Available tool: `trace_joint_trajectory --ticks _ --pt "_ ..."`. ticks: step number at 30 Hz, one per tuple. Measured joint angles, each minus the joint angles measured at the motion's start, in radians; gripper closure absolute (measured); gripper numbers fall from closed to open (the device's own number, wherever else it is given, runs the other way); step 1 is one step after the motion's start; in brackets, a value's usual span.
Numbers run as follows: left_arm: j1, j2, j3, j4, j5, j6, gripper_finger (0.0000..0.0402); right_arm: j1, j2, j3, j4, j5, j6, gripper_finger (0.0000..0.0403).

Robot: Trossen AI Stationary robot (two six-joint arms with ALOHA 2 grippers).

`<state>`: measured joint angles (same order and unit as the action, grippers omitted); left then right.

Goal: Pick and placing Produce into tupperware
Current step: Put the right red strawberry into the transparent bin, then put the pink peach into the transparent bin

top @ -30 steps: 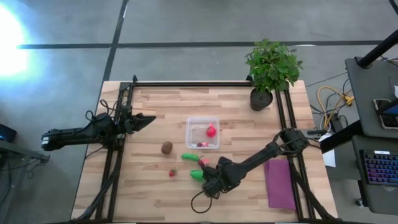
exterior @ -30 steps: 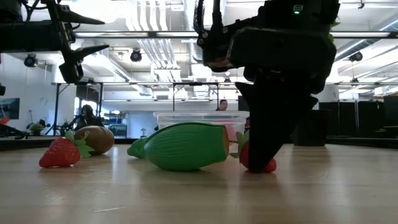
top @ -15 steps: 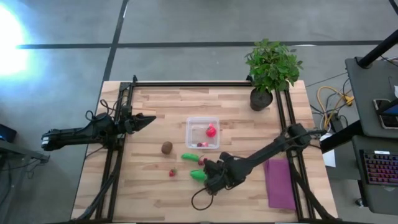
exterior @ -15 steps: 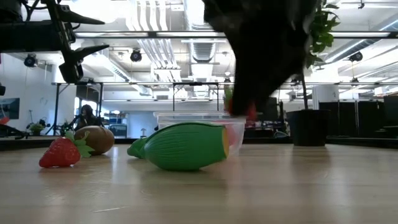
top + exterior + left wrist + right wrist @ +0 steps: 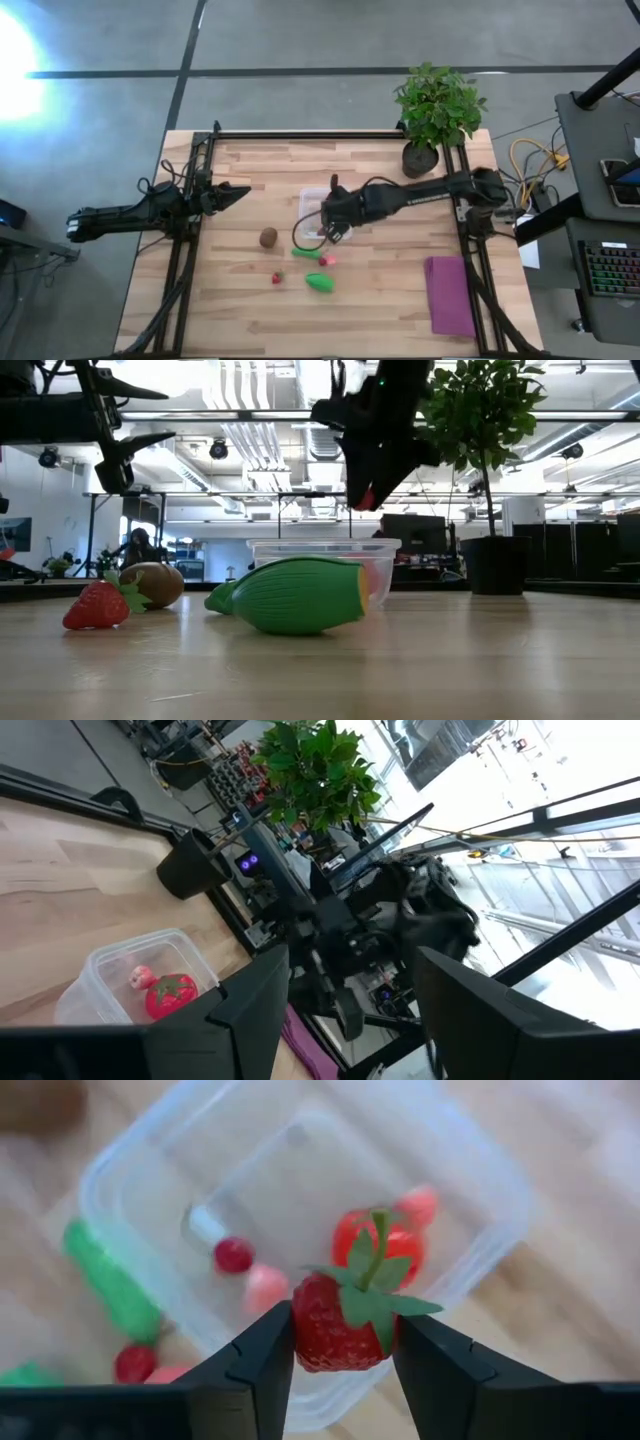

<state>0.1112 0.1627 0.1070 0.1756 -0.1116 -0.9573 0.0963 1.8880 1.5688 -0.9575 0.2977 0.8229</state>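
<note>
My right gripper (image 5: pixel 343 1342) clenches a strawberry (image 5: pixel 337 1320) above the tupperware (image 5: pixel 480 1170). Released off-centre, it could strike the rim and bounce out, I judge.

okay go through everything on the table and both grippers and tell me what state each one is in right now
Right gripper: shut on a strawberry, held above the tupperware.
Left gripper: open, holding nothing, waiting at the table's left edge.
Tupperware: open, no lid, a few red and pink pieces inside.
Kiwi: on the table.
Green pieces: lying on the table.
Second strawberry: on the table.
</note>
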Motion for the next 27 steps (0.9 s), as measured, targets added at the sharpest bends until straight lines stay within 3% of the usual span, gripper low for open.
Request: trace_joint_trajectory --ticks 3,10,21,27 --pt "0.0 0.0 0.0 0.0 0.0 0.0 0.0201 -0.032 0.025 -0.006 0.005 -0.103 -0.02 0.0249" --pt "0.0 -0.001 0.0 0.0 0.0 0.0 0.0201 -0.011 0.095 -0.006 0.024 -0.116 -0.008 0.0248" --pt "0.0 0.0 0.0 0.0 0.0 0.0 0.0201 -0.006 0.079 -0.003 0.022 -0.046 0.037 0.0164" --pt "0.0 -0.001 0.0 0.0 0.0 0.0 0.0201 0.102 0.056 0.019 0.059 -0.033 -0.238 0.0148"
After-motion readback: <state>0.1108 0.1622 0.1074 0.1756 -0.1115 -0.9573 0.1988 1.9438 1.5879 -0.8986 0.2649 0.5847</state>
